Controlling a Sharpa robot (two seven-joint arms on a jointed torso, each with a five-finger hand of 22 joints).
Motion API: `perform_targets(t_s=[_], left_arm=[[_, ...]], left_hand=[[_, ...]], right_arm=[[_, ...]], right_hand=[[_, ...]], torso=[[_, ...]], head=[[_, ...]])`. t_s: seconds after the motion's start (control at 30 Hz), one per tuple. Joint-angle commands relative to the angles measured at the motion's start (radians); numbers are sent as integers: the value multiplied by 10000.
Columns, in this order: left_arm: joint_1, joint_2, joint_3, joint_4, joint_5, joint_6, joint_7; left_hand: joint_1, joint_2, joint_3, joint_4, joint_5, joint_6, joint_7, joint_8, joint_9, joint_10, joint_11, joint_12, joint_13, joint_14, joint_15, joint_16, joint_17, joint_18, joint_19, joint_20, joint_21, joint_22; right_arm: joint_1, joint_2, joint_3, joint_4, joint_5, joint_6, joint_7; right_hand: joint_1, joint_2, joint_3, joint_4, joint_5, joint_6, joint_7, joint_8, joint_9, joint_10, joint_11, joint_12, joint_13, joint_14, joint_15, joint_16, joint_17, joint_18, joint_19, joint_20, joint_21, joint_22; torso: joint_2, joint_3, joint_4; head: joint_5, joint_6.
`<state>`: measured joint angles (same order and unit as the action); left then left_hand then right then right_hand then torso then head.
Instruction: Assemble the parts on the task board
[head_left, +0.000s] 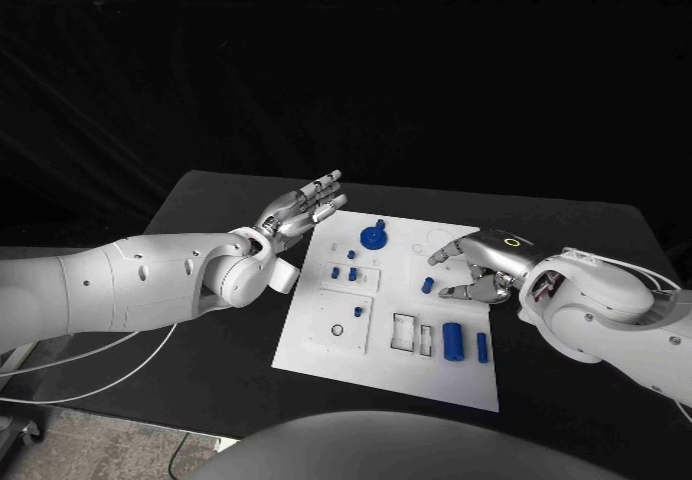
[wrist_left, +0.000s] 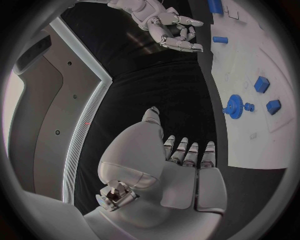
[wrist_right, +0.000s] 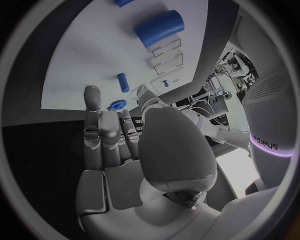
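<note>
Head view. Task board (head_left: 325, 345) square to the robot in mid-table, black table (head_left: 216, 380) showing on every side of it. Left hand (head_left: 300, 212) parked off the board's far left corner, fingers straight and apart, nothing held; likely kept out of the way so the other hand can work. Right hand (head_left: 473, 270) low over the board's right edge, fingers curled down toward a small blue peg (head_left: 428, 285) lying loose just beside them; contact not clear, nothing visibly gripped. Gear (head_left: 374, 238) seated near the far edge, small blue blocks (head_left: 351, 272) grouped in a marked square, big cylinder (head_left: 453, 341) and a slimmer bar (head_left: 482, 346) lying near the front right by two empty rectangular slots (head_left: 404, 332). Parts well apart from each other, so room to reach between them.

Left wrist view. Left hand (wrist_left: 187, 165) flat, fingers together side by side over bare table, short of the board's edge (wrist_left: 219, 100). Gear (wrist_left: 234, 106) and blocks (wrist_left: 262, 84) just inside that edge. Right hand (wrist_left: 169, 25) beyond, fingers bent.

Right wrist view. Right hand (wrist_right: 125, 150) with fingers partly bent, empty palm, small peg (wrist_right: 122, 82) just past the fingertips. Big cylinder (wrist_right: 159, 28) farther off beside the slots. Probably a pickup of the peg in preparation.
</note>
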<state>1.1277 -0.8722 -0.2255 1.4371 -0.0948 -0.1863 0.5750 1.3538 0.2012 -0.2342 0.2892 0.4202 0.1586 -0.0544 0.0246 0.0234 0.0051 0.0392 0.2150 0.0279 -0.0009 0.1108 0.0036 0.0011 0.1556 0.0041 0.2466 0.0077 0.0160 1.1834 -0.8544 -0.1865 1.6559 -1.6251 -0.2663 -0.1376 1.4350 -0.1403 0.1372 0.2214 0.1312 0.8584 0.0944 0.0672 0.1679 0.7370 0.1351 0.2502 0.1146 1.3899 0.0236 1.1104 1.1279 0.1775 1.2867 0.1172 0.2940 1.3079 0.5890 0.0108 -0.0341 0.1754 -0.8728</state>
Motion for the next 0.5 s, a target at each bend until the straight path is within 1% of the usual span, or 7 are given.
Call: perform_targets(t_s=[0.03,0.23,0.5], left_arm=[[-9,28,6,17,16,149,57],[-10,12,6,33,16,172,45],[-32,15,6,17,16,227,30]], left_hand=[[102,68,-65,6,54,-20,-37,-32,-14,6,135,29,-2,9,92,-36,-11,149,2,74,-34,14],[141,84,-61,2,99,-12,6,-29,-12,13,233,67,4,9,153,-36,-11,179,8,141,-29,31],[186,100,-53,-4,149,-20,44,-29,-12,21,308,98,7,9,218,-36,-11,202,14,203,-23,48]], right_arm=[[-110,65,5,-210,33,301,-121],[-320,269,5,-578,79,346,-26],[-606,643,7,-1103,204,176,203]], right_hand=[[160,50,4,101,21,-73,63,-9,-62,218,1,42,-64,-7,121,-39,-30,-61,36,123,-60,201],[383,193,34,43,169,-25,156,30,-162,655,-46,143,-189,12,141,-22,-44,-43,91,171,-71,209],[570,390,73,-170,429,117,299,76,-269,1227,-101,233,-326,67,134,65,-1,-47,185,173,34,261]], torso=[[-5,-3,7],[-4,0,7],[0,-4,3]], head=[[-19,2],[23,2],[11,2]])
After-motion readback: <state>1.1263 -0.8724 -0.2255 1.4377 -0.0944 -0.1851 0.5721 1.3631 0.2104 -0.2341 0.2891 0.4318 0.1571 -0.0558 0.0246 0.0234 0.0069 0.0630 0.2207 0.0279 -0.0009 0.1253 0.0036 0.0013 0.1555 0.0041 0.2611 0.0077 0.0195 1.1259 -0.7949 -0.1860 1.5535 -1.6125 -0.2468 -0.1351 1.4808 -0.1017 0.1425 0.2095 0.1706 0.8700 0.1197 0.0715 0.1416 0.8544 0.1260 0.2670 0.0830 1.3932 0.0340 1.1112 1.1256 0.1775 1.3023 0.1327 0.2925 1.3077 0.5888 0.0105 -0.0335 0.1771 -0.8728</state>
